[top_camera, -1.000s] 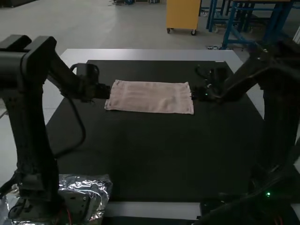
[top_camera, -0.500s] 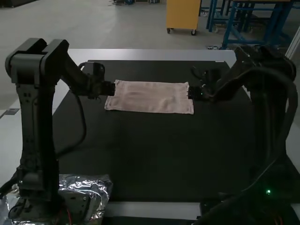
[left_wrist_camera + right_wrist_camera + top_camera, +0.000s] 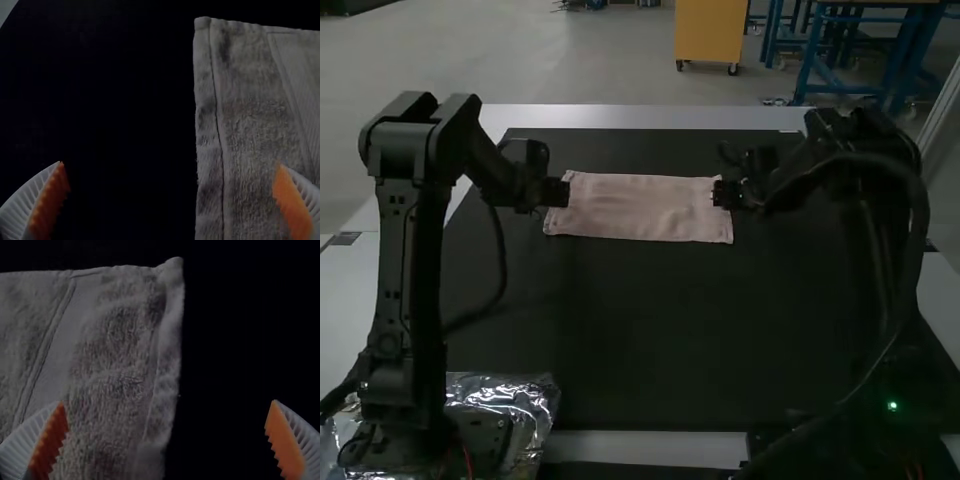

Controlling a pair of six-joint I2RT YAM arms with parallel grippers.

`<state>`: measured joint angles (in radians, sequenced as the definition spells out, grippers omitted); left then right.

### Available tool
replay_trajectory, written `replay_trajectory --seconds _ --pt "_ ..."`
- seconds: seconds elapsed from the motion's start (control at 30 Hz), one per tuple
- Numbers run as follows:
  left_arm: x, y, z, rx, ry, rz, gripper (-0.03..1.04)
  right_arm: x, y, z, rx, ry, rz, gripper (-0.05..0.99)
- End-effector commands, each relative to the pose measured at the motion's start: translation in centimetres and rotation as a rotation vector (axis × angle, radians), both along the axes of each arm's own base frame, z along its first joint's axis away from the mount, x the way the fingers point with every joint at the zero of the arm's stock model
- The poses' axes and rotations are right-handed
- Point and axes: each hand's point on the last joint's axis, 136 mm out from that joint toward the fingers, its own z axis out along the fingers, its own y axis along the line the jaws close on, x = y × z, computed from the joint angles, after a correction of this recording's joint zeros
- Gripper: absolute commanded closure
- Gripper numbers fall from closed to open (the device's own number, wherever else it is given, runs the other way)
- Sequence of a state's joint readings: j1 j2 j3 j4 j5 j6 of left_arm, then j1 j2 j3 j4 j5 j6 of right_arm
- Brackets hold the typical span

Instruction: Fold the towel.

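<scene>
The pink towel [image 3: 635, 208] lies flat on the far part of the black mat [image 3: 650, 320], on the tabletop [image 3: 620, 116]. The left jaws and right jaws are wide apart and hold nothing, one pair at each short end. I think both should go down softly, pinch the cloth evenly and lift together. If one end slips, the fold may come out crooked. Shiny foil [image 3: 532, 400] lies by the left arm [image 3: 398, 290], but looks out of the way. The dangling cable [image 3: 502, 265] should not brush the cloth.
</scene>
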<state>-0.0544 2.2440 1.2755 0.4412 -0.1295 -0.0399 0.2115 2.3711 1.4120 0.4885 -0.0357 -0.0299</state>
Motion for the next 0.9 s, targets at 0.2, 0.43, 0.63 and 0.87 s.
replay_trajectory --seconds 0.2,0.43,0.63,0.87 --pt "2.8 -0.5 0.1 0.011 -0.029 -0.021 0.06 1.7 1.5 0.1 -0.004 -0.030 0.015 0.03" --pt "4.4 -0.7 -0.9 0.017 -0.010 -0.025 0.06 2.8 1.7 -0.6 -0.015 -0.027 0.020 0.03" --pt "5.0 -0.6 -2.4 0.018 0.035 -0.023 0.07 3.2 1.8 -1.4 -0.030 0.002 0.025 0.03" --pt "5.3 -0.5 -2.9 0.009 0.050 -0.028 0.08 3.4 1.8 -1.9 -0.042 0.037 0.029 0.03"
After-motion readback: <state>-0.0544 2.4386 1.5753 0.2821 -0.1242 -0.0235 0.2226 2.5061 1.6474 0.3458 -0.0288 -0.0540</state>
